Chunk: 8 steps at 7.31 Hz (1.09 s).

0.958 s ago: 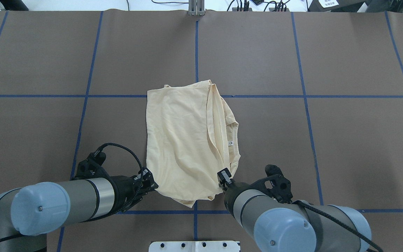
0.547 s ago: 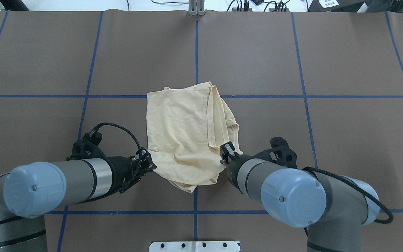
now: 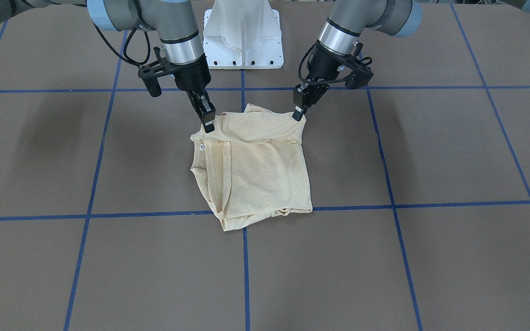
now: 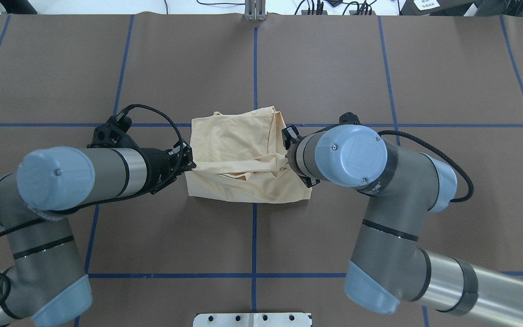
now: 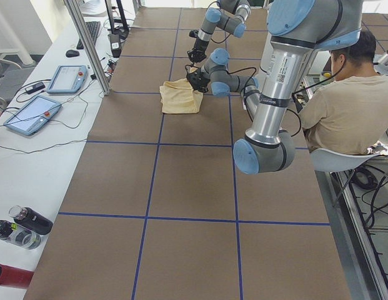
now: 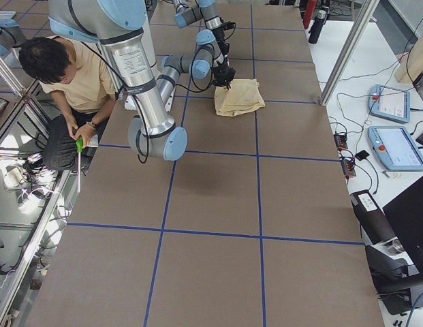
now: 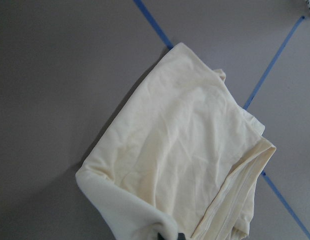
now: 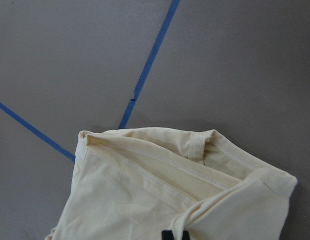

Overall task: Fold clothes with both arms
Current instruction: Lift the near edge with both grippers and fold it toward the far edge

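Note:
The cream-yellow shirt [image 4: 236, 136] lies folded at the table's middle, also in the front view [image 3: 265, 174]. Its print is hidden; the small white neck tag [image 3: 202, 147] shows. My left gripper [image 4: 191, 165] is shut on the shirt's near corner on my left, seen in the front view [image 3: 298, 113]. My right gripper [image 4: 286, 156] is shut on the other near corner [image 3: 208, 125]. Both hold that edge lifted above the rest of the shirt, so the cloth doubles over. The wrist views show cloth [image 7: 184, 150] [image 8: 145, 190] hanging from the fingertips.
The white pedestal base [image 3: 242, 37] stands at the table's near edge. Blue tape lines [image 4: 254, 68] grid the brown table. A seated person [image 5: 343, 106] is beside the robot. Control pendants [image 5: 72, 78] and bottles [image 5: 25, 225] lie on the far bench.
Both grippers have moved away from the robot with the shirt's near edge held, carrying it up and over the rest. The shirt's footprint is now shorter.

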Each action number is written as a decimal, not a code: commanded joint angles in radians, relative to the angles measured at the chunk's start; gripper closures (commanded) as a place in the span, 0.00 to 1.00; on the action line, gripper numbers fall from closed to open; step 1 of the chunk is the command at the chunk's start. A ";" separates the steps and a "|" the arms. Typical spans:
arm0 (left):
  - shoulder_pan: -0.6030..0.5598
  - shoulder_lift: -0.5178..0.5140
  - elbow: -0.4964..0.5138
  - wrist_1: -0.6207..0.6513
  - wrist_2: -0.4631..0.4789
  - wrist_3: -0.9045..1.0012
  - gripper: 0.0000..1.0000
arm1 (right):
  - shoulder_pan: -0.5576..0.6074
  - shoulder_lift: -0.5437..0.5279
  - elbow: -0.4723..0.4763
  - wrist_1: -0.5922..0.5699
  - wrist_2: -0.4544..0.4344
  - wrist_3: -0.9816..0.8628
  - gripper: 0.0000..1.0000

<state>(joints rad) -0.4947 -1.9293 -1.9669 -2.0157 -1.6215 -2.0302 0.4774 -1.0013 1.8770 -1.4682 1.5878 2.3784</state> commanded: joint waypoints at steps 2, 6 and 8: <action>-0.076 -0.068 0.146 -0.024 -0.046 0.072 1.00 | 0.072 0.131 -0.256 0.085 0.073 -0.053 1.00; -0.140 -0.163 0.379 -0.175 -0.043 0.071 1.00 | 0.128 0.209 -0.436 0.154 0.129 -0.129 1.00; -0.180 -0.218 0.474 -0.193 -0.041 0.071 1.00 | 0.159 0.281 -0.552 0.163 0.139 -0.210 1.00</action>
<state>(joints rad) -0.6489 -2.1149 -1.5529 -2.1926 -1.6640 -1.9588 0.6156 -0.7637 1.3987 -1.3129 1.7193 2.2159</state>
